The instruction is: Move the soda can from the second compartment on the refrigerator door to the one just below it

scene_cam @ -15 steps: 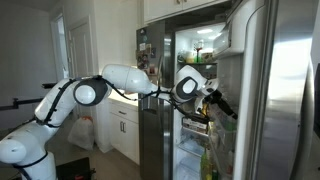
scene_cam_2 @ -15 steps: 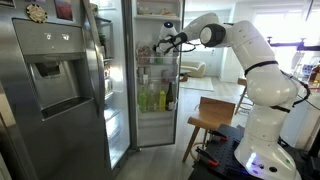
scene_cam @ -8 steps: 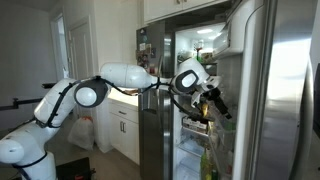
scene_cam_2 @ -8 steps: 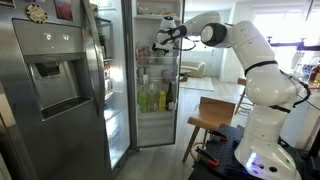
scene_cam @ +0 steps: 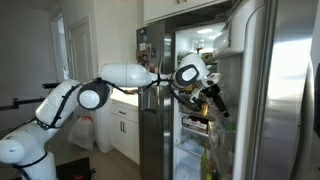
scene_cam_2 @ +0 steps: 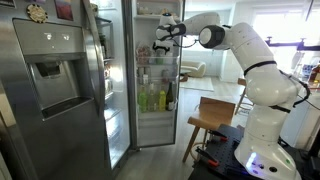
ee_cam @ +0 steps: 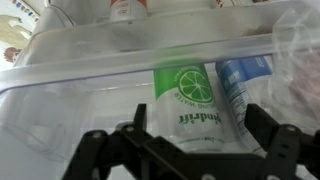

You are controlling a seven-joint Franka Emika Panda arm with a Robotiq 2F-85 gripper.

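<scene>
- Kitchen walls and white cabinets (scene_cam: 125, 125) stood behind me, and I was reaching high into the open refrigerator door (scene_cam_2: 157, 128), among its clear bins.
- My gripper (ee_cam: 190, 145) was open, with the jaws spread wide and holding nothing. In the wrist view one finger sat at 8 o'clock of the soda can (ee_cam: 185, 100) and the other at 4 o'clock.
- The soda can stood upright in its compartment behind the clear bin wall (ee_cam: 80, 95), but its upper part stood clear above the plastic.
- A blue can (ee_cam: 240, 80) stood just beside it at 3 o'clock. Whether the two touched, I could not tell.
- In both exterior views the soda can was too small and too hidden by my wrist to pick out.
- I judged the step in hand to be the approach, with the grasp not yet made.
- To do it well, I reckoned I should go down over the can, keeping it centred between the jaws.
- The tight spot was the 3 o'clock side, where my finger had to slip between the two cans without tipping the blue one.
- I would close on the middle of the can's body, gently, since thin metal dents.
- Then I would lift straight up, toward 6 o'clock, until the base cleared the rim, and only after that draw back and drop toward 12 o'clock for the compartment just below.
</scene>
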